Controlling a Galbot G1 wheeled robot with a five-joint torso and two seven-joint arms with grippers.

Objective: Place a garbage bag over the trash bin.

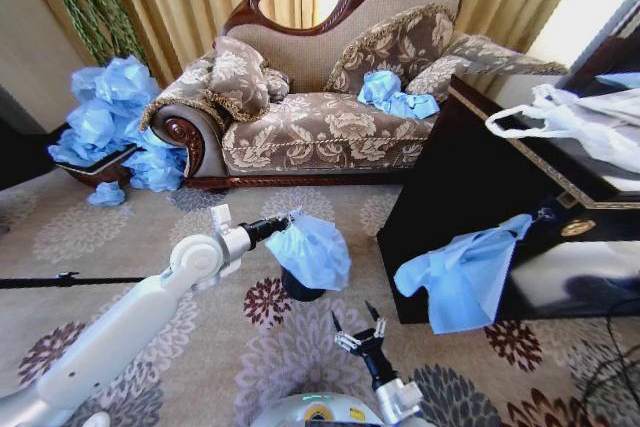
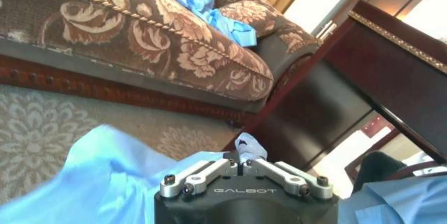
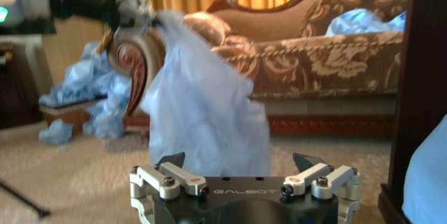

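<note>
Overhead, the head view takes in the sofa [image 1: 330,97], the dark cabinet [image 1: 470,197] and, on the carpet between them, the trash bin [image 1: 298,287], mostly covered by the garbage bag [image 1: 312,250] hanging above it. Holding that bag's top corner is the left gripper [image 1: 288,219]; its wrist view shows the fingers [image 2: 246,165] pinched tight on a blue fold. Nearer the robot, the right gripper [image 1: 360,332] hovers with jaws spread wide, the bag draping just ahead of it in its own view.
</note>
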